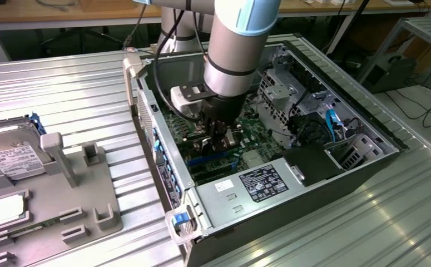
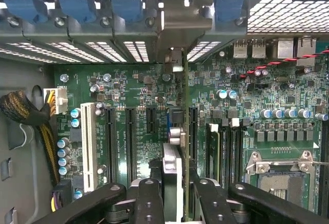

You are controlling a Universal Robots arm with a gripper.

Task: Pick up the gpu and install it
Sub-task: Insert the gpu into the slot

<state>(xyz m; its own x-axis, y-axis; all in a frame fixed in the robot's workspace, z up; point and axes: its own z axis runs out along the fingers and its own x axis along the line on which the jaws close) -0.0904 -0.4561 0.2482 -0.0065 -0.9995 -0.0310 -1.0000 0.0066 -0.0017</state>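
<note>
My gripper (image 1: 219, 139) reaches down into the open computer case (image 1: 348, 111), just above the green motherboard (image 1: 248, 136). In the wrist view the gripper (image 2: 177, 198) is shut on the gpu (image 2: 173, 165), which I see edge-on as a thin upright card between the black fingers (image 2: 149, 193). The card runs toward the case's rear wall, and its grey metal bracket (image 2: 180, 26) stands at the slot openings there. The card sits over the row of black expansion slots (image 2: 128, 136); whether its edge is seated in a slot I cannot tell.
A silver hard drive (image 1: 11, 150) and a square processor chip (image 1: 9, 208) rest on a grey fixture (image 1: 82, 206) at the exterior view's left. Inside the case are the power supply (image 1: 263, 183), a drive cage (image 1: 290, 92), a bare CPU socket (image 2: 280, 175) and a cable bundle (image 2: 31, 116).
</note>
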